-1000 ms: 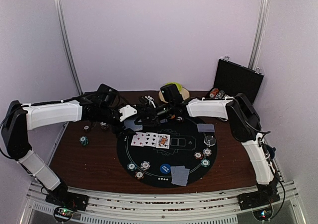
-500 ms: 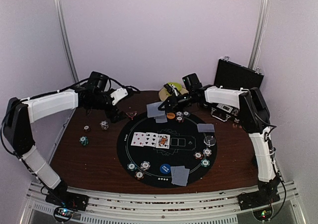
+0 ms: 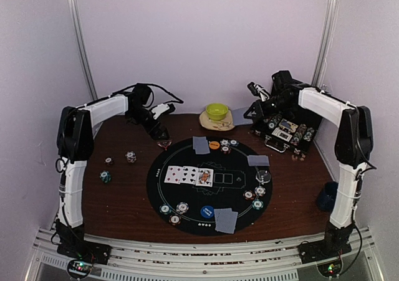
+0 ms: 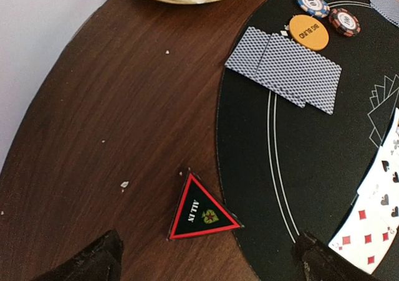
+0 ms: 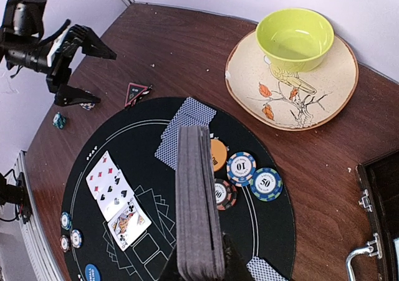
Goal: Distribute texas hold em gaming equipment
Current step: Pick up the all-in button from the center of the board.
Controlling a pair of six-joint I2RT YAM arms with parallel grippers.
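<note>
At the left of the wooden table (image 3: 112, 200), a few loose chips (image 3: 130, 157) lie on the bare wood. Beyond them the left gripper (image 5: 103, 78) hangs with its jaws spread wide and nothing between them. Close below it the red triangle marker (image 4: 201, 210) lies flat on the wood, just off the edge of the round black mat (image 3: 237, 190). On the mat, face-up cards (image 3: 188, 176) sit side by side in the middle. A pair of face-down cards (image 3: 201, 145) lies at the far edge with an orange disc (image 3: 214, 145) just beside it. A blue disc (image 3: 207, 212) rests near the front edge. Behind the mat a green bowl (image 3: 217, 111) stands on a plate (image 5: 324, 100). At the right, the right gripper (image 5: 198, 270) has its jaws drawn narrow on a deck of cards (image 5: 196, 200), raised near the open case (image 3: 293, 131).
</note>
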